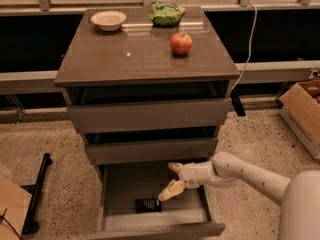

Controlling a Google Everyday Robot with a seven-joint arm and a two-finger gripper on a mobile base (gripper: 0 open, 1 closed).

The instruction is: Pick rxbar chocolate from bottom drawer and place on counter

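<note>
The bottom drawer (120, 184) is pulled out, showing its grey inside. The rxbar chocolate (148, 205), a small black wrapper, lies flat on the drawer floor near the front. My gripper (173, 179) reaches in from the right and hangs open above the drawer's middle, up and to the right of the bar, not touching it. One finger (171, 190) points down toward the bar, the other (176, 167) sits higher. The counter (125, 59) is the glossy top slab of the cabinet.
On the counter stand a white bowl (108, 20), a green snack bag (167, 14) and a red apple (181, 43). The two upper drawers (150, 115) are shut. A cardboard box (302, 115) sits on the floor at right, a black stand (37, 194) at left.
</note>
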